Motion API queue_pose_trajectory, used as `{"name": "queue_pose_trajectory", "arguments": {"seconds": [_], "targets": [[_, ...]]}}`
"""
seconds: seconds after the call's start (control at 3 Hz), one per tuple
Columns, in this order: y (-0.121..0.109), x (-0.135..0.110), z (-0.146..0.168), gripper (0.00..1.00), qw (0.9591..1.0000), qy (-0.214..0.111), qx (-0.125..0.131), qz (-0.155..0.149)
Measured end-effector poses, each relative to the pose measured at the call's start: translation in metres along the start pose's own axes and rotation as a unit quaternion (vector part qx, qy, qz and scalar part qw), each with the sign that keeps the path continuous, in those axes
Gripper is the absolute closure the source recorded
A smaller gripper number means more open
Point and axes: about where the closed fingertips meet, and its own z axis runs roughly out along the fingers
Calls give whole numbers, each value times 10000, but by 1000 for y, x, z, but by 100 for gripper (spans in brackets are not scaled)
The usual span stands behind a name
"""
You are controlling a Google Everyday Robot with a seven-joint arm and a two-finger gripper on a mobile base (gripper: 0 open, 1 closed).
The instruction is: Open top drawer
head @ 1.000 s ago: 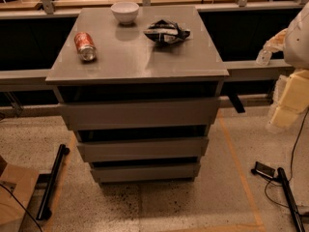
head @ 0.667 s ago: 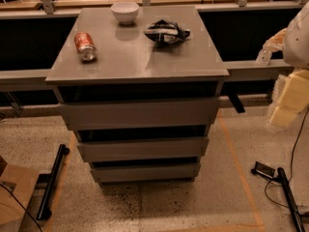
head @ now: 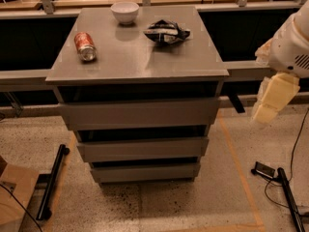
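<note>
The top drawer is the widest grey handleless front of the grey cabinet, just under the cabinet top. A dark gap runs above it. Two narrower grey drawer fronts sit below it. My gripper hangs from the white arm at the right edge of the view. It is to the right of the cabinet, higher than the top drawer and apart from it, holding nothing I can see.
On the cabinet top lie a red soda can on its side, a white bowl and a dark snack bag. A black bar lies on the floor at the left. Cables and a black stand are at the right.
</note>
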Motion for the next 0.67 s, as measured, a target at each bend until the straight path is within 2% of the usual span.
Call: {"name": "queue_pose_trajectory", "arguments": {"seconds": [0.33,0.67], "targets": [[3,6,12,0,9999,13,-81,152],[-2,-2,59,0,9988,-312,-310,228]]}}
